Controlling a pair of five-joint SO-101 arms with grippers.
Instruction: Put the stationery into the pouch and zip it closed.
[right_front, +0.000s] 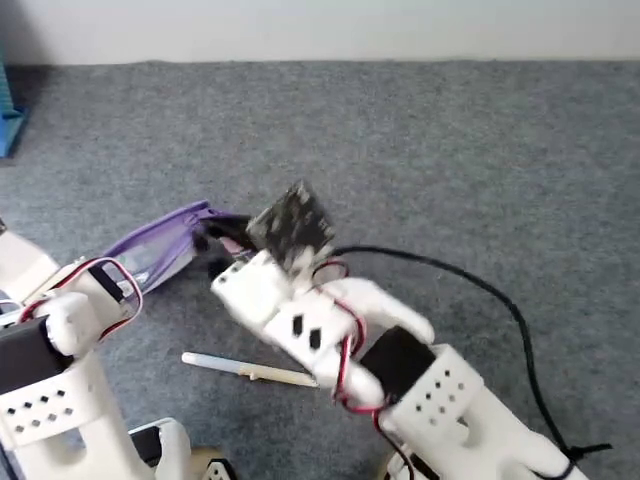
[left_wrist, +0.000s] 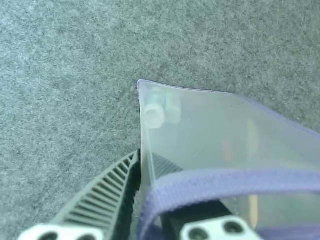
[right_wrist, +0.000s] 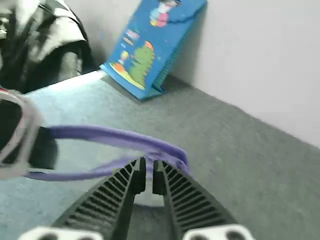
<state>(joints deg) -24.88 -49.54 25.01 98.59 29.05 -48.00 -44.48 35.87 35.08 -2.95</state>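
A clear pouch (right_front: 160, 245) with a purple zip band is held up above the grey carpet at the left. My left gripper (right_front: 135, 272) is shut on its near edge; in the left wrist view the fingers (left_wrist: 107, 192) pinch the plastic wall of the pouch (left_wrist: 210, 140). A small white cylinder (left_wrist: 154, 113) sits inside, in the corner. My right gripper (right_front: 215, 240) is at the pouch's far end, and its fingers (right_wrist: 148, 167) are shut where the purple zip bands (right_wrist: 125, 137) meet. The mouth gapes open. A white pen (right_front: 250, 370) lies on the carpet between the arms.
A blue folder (right_wrist: 150, 45) leans against the white wall, with its edge (right_front: 8, 120) at far left. A black cable (right_front: 450, 275) trails over the carpet from the right arm. Something dark (right_wrist: 40, 40) sits beside the folder.
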